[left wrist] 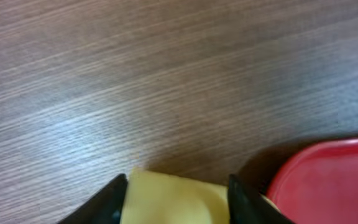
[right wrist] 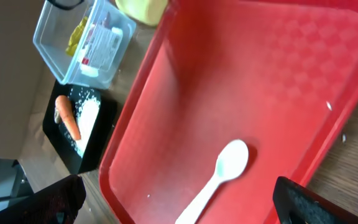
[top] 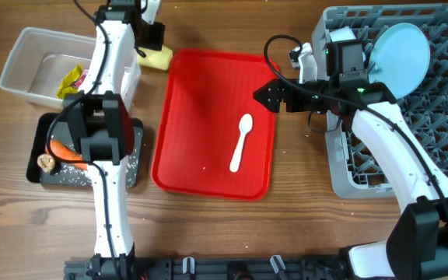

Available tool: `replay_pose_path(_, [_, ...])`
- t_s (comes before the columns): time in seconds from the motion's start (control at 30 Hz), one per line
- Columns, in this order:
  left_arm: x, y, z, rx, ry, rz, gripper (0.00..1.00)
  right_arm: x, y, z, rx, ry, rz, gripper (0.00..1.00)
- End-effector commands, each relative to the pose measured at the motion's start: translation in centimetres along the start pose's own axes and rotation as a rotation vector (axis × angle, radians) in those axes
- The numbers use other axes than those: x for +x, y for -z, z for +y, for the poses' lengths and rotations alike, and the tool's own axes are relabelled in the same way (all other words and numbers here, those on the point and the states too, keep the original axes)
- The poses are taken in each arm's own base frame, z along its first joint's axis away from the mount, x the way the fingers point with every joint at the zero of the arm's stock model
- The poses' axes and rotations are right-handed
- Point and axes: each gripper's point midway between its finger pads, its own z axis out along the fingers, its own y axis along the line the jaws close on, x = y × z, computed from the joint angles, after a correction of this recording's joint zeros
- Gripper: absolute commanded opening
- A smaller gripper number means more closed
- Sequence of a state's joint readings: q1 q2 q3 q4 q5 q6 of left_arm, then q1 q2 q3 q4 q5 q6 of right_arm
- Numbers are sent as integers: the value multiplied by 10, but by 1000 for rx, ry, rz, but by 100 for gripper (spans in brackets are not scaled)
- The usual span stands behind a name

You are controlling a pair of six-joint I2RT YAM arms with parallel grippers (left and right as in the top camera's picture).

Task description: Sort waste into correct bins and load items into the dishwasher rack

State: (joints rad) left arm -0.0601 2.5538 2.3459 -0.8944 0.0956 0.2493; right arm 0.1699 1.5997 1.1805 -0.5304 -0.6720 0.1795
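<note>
My left gripper (top: 155, 48) (left wrist: 176, 202) is closing on the yellow cup (top: 162, 58) (left wrist: 179, 199), which lies on the table just off the red tray's far left corner. My right gripper (top: 273, 95) (right wrist: 188, 199) is open and empty, well above the tray's right side. The white spoon (top: 241, 141) (right wrist: 222, 171) lies on the tray. A pale blue plate (top: 399, 53) stands in the grey dishwasher rack (top: 442, 132). The clear tub (top: 29, 74) (right wrist: 79, 37) holds a yellow-green wrapper (top: 71, 78). The black tray (top: 131, 167) (right wrist: 73, 146) holds a carrot (top: 64, 151) (right wrist: 67, 117), rice (right wrist: 87, 118) and a brown lump (top: 47, 162).
The flat red serving tray (top: 208, 93) (right wrist: 241, 81) lies in the middle of the table, between the bins and the rack. The left arm stretches over the black tray and the clear tub and hides part of each. Bowls and the pink cup are not in view.
</note>
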Motion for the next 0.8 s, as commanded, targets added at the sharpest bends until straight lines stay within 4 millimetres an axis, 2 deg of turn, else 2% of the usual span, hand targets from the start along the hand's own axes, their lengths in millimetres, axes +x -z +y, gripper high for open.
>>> replay_pose_path(0.0, [23, -14, -29, 51, -23, 94, 41, -3, 1, -1, 9, -1, -11, 99])
replay_pose_path(0.07, [32, -14, -37, 61, -29, 133, 37, -3, 1, -1, 9, -2, -11, 99])
replay_pose_path(0.1, [36, -13, -41, 67, -33, 154, 29, -3, 1, -1, 9, -2, -10, 99])
replay_pose_path(0.2, [48, -11, -47, 77, -36, 204, 25, -3, 1, -1, 9, -2, -10, 99])
replay_pose_path(0.3, [67, -5, -52, 83, 21, 289, 27, -3, 1, -1, 9, -2, -10, 100])
replay_pose_path(0.37, [78, 2, -53, 78, 87, 338, 32, -3, 1, -1, 9, -3, -10, 100])
replay_pose_path(0.53, [97, 22, -58, 76, 163, 438, 38, -2, 1, -1, 9, -2, -9, 99])
replay_pose_path(0.57, [99, 28, -59, 73, 183, 451, 27, -2, 1, -1, 9, -3, -9, 99])
replay_pose_path(0.6, [100, 33, -61, 80, 194, 458, 8, -3, 1, -1, 8, -2, -10, 100])
replay_pose_path(0.63, [100, 37, -64, 95, 198, 461, 4, -3, 1, -1, 8, -2, -10, 99])
replay_pose_path(0.77, [89, 51, -70, 125, 225, 430, 4, -2, 1, 1, -3, -14, -8, 100])
